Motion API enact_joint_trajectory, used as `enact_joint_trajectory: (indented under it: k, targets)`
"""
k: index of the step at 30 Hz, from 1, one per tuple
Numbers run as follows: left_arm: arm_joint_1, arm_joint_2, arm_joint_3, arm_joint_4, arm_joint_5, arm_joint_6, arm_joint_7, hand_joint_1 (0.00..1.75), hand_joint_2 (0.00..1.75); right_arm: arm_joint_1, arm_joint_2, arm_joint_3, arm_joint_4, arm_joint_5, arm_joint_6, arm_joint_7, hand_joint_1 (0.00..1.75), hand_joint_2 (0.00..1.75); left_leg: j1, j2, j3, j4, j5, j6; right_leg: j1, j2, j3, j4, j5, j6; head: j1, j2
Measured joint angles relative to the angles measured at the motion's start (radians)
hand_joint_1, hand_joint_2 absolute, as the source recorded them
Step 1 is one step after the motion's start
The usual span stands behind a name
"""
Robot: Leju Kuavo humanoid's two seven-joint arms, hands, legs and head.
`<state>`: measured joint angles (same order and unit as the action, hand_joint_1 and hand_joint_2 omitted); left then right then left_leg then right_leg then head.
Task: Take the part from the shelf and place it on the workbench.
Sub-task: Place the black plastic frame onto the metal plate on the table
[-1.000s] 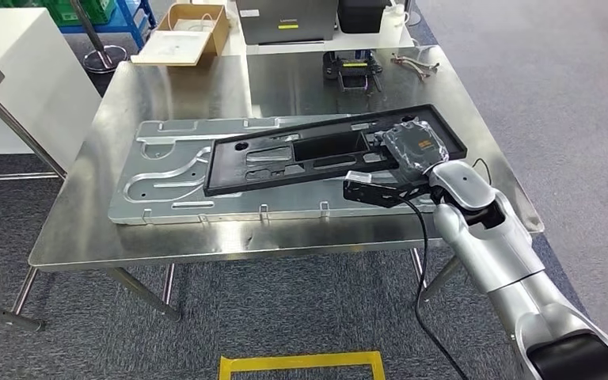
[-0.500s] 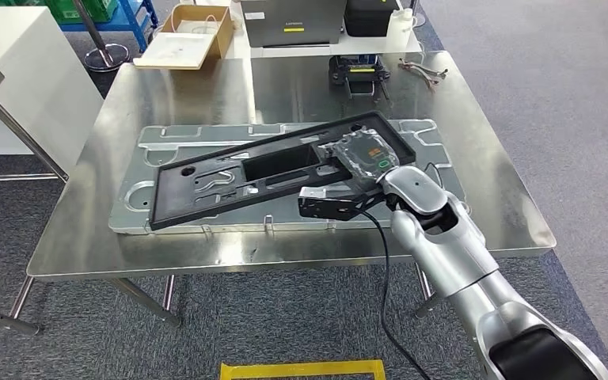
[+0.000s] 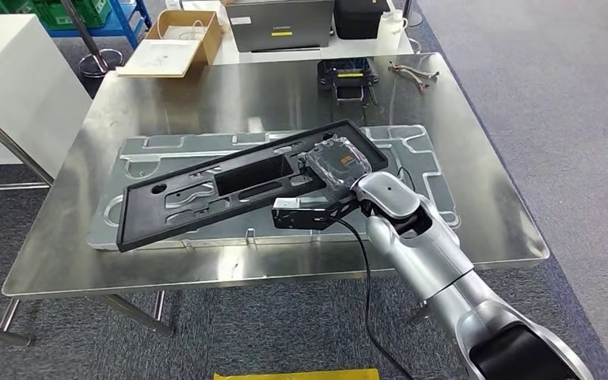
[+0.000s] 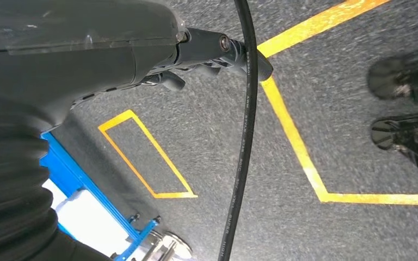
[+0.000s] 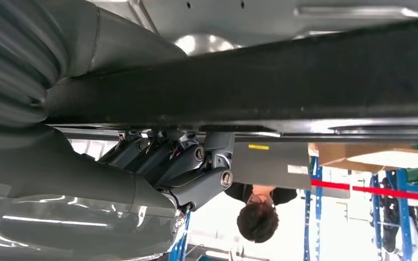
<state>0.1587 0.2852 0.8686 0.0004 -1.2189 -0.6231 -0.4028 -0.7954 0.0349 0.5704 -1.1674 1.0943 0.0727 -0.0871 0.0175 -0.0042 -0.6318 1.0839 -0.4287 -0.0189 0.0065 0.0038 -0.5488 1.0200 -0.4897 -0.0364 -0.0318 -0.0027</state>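
While the right hand (image 3: 334, 164) is clamping its fingers over one end of the long black part (image 3: 206, 192), that part is hovering tilted above the workbench (image 3: 206, 95), looking stiff but unwieldy, likelier steadier gripped mid-length.

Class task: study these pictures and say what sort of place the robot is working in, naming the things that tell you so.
Probably a factory or workshop floor: a steel workbench bearing a stamped metal panel, yellow tape lines marked on the grey floor, and blue shelving behind.
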Motion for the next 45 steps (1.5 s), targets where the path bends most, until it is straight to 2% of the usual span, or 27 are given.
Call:
enact_joint_trajectory:
  k: [2,4,6,7,9,10,11,12,14,15,16,18,21,23,25,26,27,29,31,33,36,38,40,41,42,43,45]
  targets:
    - [0.0,0.0,0.0,0.0,0.003,0.0,0.002,0.0,1.75,-0.003,0.002,0.001,0.003,-0.002,0.0,-0.001,1.68,1.75,-0.005,0.0,0.021,-0.05,0.006,0.009,0.003,0.001,0.002,0.0,-0.006,0.008,0.0,0.0]
    - [0.001,-0.002,0.0,0.0,0.005,0.0,0.004,0.0,1.75,-0.004,0.003,0.003,0.006,-0.002,0.0,-0.003,1.68,1.75,-0.004,0.001,0.025,-0.061,0.002,0.015,0.004,0.001,0.002,-0.002,-0.011,0.019,0.0,0.0]
    - [0.001,-0.004,0.0,0.0,0.006,0.0,0.005,0.0,1.75,-0.005,0.004,0.005,0.007,-0.002,-0.001,-0.004,1.68,1.75,0.001,0.001,0.034,-0.073,0.001,0.024,0.003,0.0,-0.01,0.031,-0.033,0.03,0.0,0.0]
    - [0.0,-0.006,0.0,0.0,0.007,0.0,0.005,0.0,1.75,-0.006,0.004,0.005,0.007,-0.003,-0.001,-0.004,1.68,1.75,0.004,0.002,0.039,-0.077,0.001,0.028,0.002,-0.001,-0.033,0.077,-0.055,0.035,0.0,0.0]
    - [-0.001,-0.008,0.0,0.0,0.008,0.0,0.006,0.0,1.75,-0.004,0.004,0.005,0.01,-0.004,-0.001,-0.004,1.68,1.75,0.003,0.001,0.043,-0.077,-0.005,0.034,-0.003,-0.001,-0.111,0.214,-0.107,0.041,0.0,0.0]
    - [-0.001,-0.008,0.0,0.0,0.008,0.0,0.008,0.0,1.75,-0.002,0.003,0.005,0.012,-0.005,-0.001,-0.004,1.68,1.75,0.003,0.001,0.046,-0.077,-0.008,0.035,-0.005,-0.001,-0.149,0.268,-0.118,0.043,0.0,0.0]
    - [-0.001,-0.01,0.0,0.0,0.009,0.0,0.009,0.0,1.75,0.001,0.003,0.005,0.014,-0.006,-0.001,-0.004,1.68,1.75,0.003,0.001,0.05,-0.076,-0.012,0.035,-0.006,-0.001,-0.171,0.289,-0.108,0.044,0.0,0.0]
    - [-0.001,-0.011,0.0,0.0,0.01,0.0,0.01,0.0,1.75,0.004,0.003,0.006,0.016,-0.006,-0.001,-0.004,1.68,1.75,0.003,0.0,0.056,-0.075,-0.017,0.034,-0.007,-0.001,-0.172,0.268,-0.077,0.044,0.0,0.0]
    - [-0.001,-0.014,0.0,0.0,0.012,0.0,0.012,0.0,1.75,0.005,0.002,0.006,0.017,-0.006,-0.001,-0.004,1.68,1.75,0.003,-0.001,0.07,-0.073,-0.03,0.03,-0.008,-0.002,-0.125,0.141,0.013,0.038,0.0,0.0]
    - [-0.001,-0.015,0.0,0.0,0.013,0.001,0.013,0.0,1.75,0.004,0.002,0.006,0.017,-0.006,-0.001,-0.004,1.68,1.75,0.001,-0.002,0.074,-0.07,-0.037,0.026,-0.005,-0.002,-0.099,0.077,0.042,0.033,0.0,0.0]
    - [-0.001,-0.016,0.0,0.0,0.014,0.001,0.014,0.0,1.75,0.002,0.002,0.006,0.018,-0.007,-0.002,-0.004,1.68,1.75,-0.001,-0.002,0.075,-0.069,-0.041,0.021,-0.003,-0.002,-0.082,0.035,0.056,0.028,0.0,0.0]
    - [-0.001,-0.018,0.0,0.0,0.017,0.001,0.015,0.0,1.75,0.001,0.001,0.006,0.019,-0.008,-0.002,-0.004,1.68,1.75,-0.002,-0.002,0.074,-0.069,-0.046,0.009,0.001,-0.001,-0.074,0.011,0.051,0.02,0.0,0.0]
    - [0.0,-0.019,0.0,0.0,0.02,0.001,0.016,0.0,1.75,0.002,-0.003,0.006,0.021,-0.009,-0.003,-0.004,1.68,1.75,0.001,0.0,0.07,-0.048,-0.064,-0.006,-0.006,0.001,-0.062,-0.002,0.048,0.005,0.0,0.0]
    - [0.001,-0.019,0.001,0.0,0.024,0.002,0.016,0.0,1.75,0.002,-0.005,0.006,0.024,-0.011,-0.003,-0.004,1.68,1.75,0.002,0.0,0.023,0.05,-0.108,-0.015,-0.009,0.0,-0.051,-0.007,0.043,-0.004,0.0,0.0]
    - [0.002,-0.02,0.001,0.0,0.025,0.003,0.016,0.0,1.75,0.005,-0.006,0.006,0.029,-0.012,-0.003,-0.004,1.68,1.75,0.003,0.0,-0.05,0.177,-0.148,-0.02,-0.009,0.0,-0.041,-0.006,0.034,-0.008,0.0,0.0]
    - [0.002,-0.021,0.001,0.0,0.025,0.003,0.016,0.0,1.75,0.007,-0.008,0.006,0.032,-0.012,-0.003,-0.004,1.68,1.75,0.003,0.0,-0.073,0.206,-0.143,-0.022,-0.009,0.001,-0.035,-0.005,0.028,-0.008,0.0,0.0]
    - [0.003,-0.022,0.001,0.0,0.025,0.003,0.016,0.0,1.75,0.01,-0.009,0.006,0.035,-0.012,-0.003,-0.004,1.68,1.75,0.003,0.0,-0.078,0.198,-0.12,-0.022,-0.009,0.001,-0.028,-0.004,0.022,-0.007,0.0,0.0]
    - [0.006,-0.022,0.001,0.0,0.025,0.003,0.016,0.0,1.75,0.012,-0.012,0.005,0.04,-0.012,-0.003,-0.003,1.68,1.75,0.003,0.0,-0.041,0.084,-0.037,-0.018,-0.009,0.003,-0.011,0.0,0.008,-0.003,0.0,0.0]
    - [0.008,-0.022,0.001,0.0,0.025,0.003,0.017,0.0,1.75,0.01,-0.013,0.003,0.043,-0.012,-0.003,-0.002,1.68,1.75,-0.001,0.0,0.006,-0.022,0.007,-0.008,-0.006,0.005,-0.003,0.003,-0.004,0.006,0.0,0.0]
    - [0.008,-0.021,0.001,0.0,0.025,0.003,0.018,0.0,1.75,0.009,-0.014,-0.003,0.049,-0.012,-0.004,0.002,1.68,1.75,-0.006,0.0,0.02,-0.05,0.001,0.002,-0.004,0.006,-0.002,0.002,-0.008,0.016,0.0,0.0]
    - [0.01,-0.022,0.001,0.0,0.026,0.003,0.019,0.0,1.75,0.009,-0.015,-0.014,0.06,-0.01,-0.005,0.004,1.68,1.75,-0.001,0.001,0.027,-0.063,0.0,0.019,-0.005,0.004,-0.006,0.016,-0.023,0.031,0.0,0.0]
    - [0.01,-0.023,0.001,0.0,0.026,0.003,0.019,0.0,1.75,0.008,-0.016,-0.025,0.07,-0.009,-0.006,0.005,1.68,1.75,0.002,0.002,0.033,-0.07,-0.001,0.03,-0.007,0.003,-0.05,0.104,-0.067,0.04,0.0,0.0]
    - [0.009,-0.023,0.001,0.0,0.027,0.003,0.019,0.0,1.75,0.009,-0.018,-0.035,0.085,-0.009,-0.008,0.008,1.68,1.75,0.002,0.002,0.035,-0.069,-0.005,0.036,-0.009,0.002,-0.131,0.239,-0.115,0.045,0.0,0.0]
    - [0.009,-0.023,0.001,0.0,0.027,0.003,0.019,0.0,1.75,0.011,-0.019,-0.039,0.093,-0.008,-0.008,0.009,1.68,1.75,0.001,0.002,0.037,-0.069,-0.007,0.038,-0.01,0.002,-0.161,0.279,-0.117,0.046,0.0,0.0]
    - [0.009,-0.023,0.001,0.0,0.027,0.003,0.019,0.0,1.75,0.013,-0.02,-0.042,0.101,-0.007,-0.008,0.011,1.68,1.75,0.001,0.001,0.039,-0.068,-0.01,0.038,-0.011,0.002,-0.175,0.285,-0.1,0.046,0.0,0.0]
    - [0.009,-0.024,0.001,0.0,0.027,0.003,0.019,0.0,1.75,0.014,-0.021,-0.046,0.108,-0.006,-0.009,0.012,1.26,1.31,0.001,0.0,0.044,-0.067,-0.014,0.037,-0.011,0.002,-0.167,0.251,-0.065,0.044,0.0,0.0]
    - [0.009,-0.025,0.001,0.0,0.028,0.003,0.019,0.0,1.75,0.013,-0.023,-0.056,0.121,-0.004,-0.011,0.013,0.42,0.44,0.0,-0.002,0.055,-0.065,-0.024,0.033,-0.009,0.001,-0.115,0.117,0.018,0.034,0.0,0.0]
